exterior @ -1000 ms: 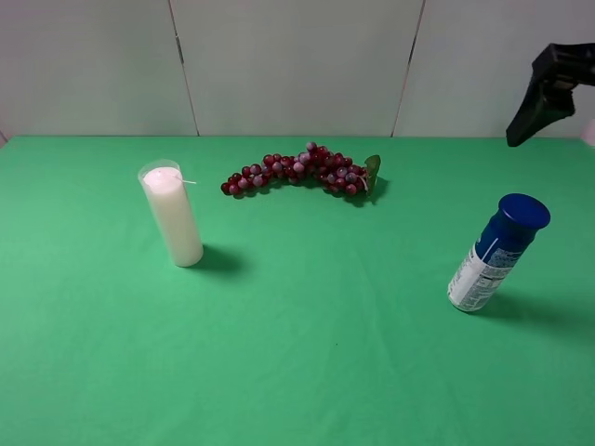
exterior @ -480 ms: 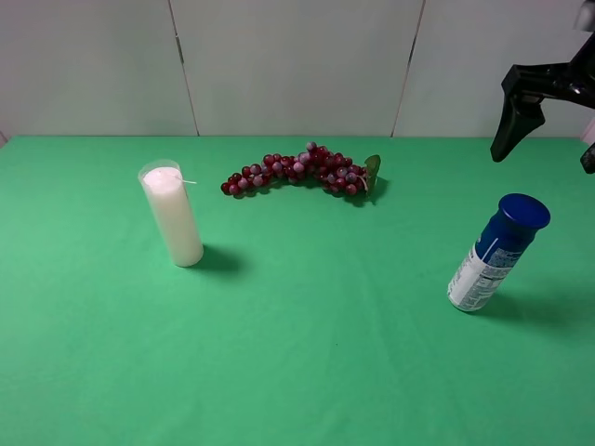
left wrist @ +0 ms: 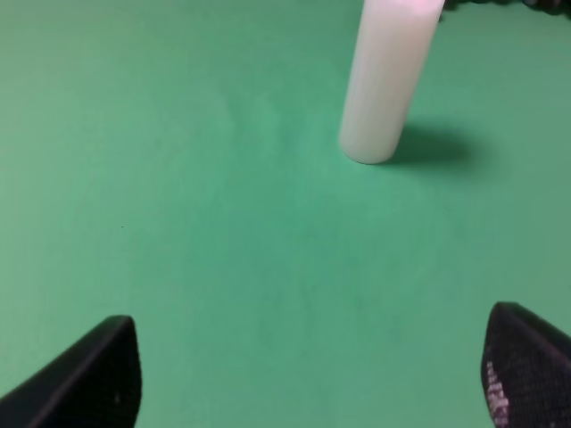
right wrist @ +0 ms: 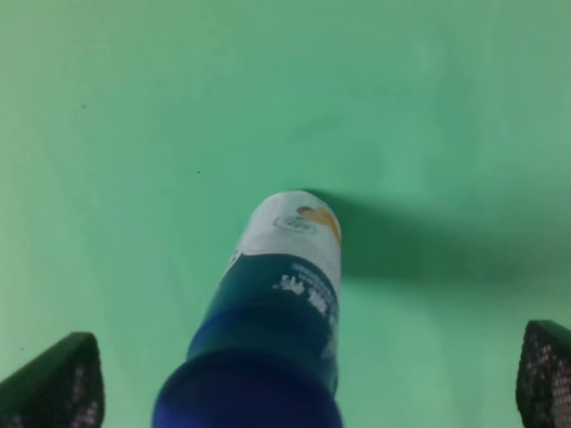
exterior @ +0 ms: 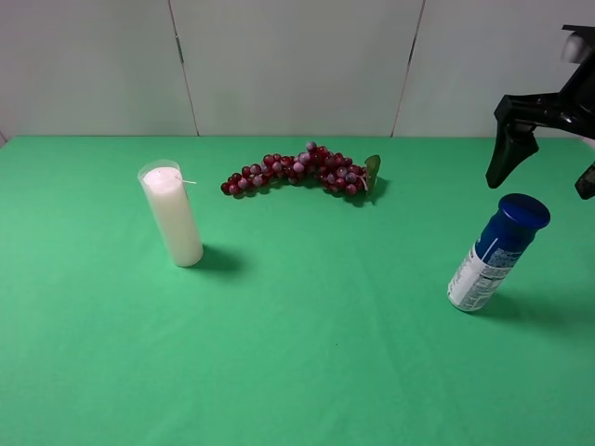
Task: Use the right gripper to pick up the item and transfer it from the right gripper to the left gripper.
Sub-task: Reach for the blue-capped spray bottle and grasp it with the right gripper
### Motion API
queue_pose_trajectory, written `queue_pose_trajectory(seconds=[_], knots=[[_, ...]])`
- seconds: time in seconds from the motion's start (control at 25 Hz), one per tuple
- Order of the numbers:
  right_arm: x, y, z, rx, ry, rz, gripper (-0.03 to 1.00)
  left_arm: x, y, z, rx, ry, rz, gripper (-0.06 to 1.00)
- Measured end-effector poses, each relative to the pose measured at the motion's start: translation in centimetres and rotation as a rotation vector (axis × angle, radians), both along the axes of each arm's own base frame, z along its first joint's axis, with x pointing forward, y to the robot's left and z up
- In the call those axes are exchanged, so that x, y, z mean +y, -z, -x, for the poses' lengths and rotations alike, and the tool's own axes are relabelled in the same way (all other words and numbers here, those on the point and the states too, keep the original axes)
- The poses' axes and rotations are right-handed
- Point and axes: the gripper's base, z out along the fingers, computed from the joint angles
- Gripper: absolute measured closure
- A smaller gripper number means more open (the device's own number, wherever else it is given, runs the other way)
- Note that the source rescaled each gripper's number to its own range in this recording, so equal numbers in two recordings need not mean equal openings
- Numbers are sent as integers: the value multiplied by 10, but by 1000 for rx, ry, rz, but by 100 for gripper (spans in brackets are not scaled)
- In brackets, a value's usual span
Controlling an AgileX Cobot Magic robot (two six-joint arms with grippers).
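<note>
Spray can (exterior: 498,251) stands on the table (exterior: 307,353) just under your right pincer (exterior: 541,186), whose fingers are spread wider than the cap and touch nothing. Your left pincer (left wrist: 308,383) is also spread wide and holds nothing, with the candle (left wrist: 388,80) ahead of it, apart. Grapes (exterior: 297,172) lie well away from the right pincer.

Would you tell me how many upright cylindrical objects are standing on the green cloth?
2: the white candle on the left and the blue-capped spray can on the right; nothing seems hidden.
</note>
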Motion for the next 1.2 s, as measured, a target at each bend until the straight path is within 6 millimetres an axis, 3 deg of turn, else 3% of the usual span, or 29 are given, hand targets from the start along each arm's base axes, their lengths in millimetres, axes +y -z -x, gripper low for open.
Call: queue_pose_trajectory(seconds=[0.24,0.92,1.2], knots=[[5,5,1,-2,-16,-1,-3,0,0,0,0,0,0,36],[10,53,19,92,-14,-20,-3,0,0,0,0,0,0,36],[10,56,18,74,-3,-24,-3,0,0,0,0,0,0,36]])
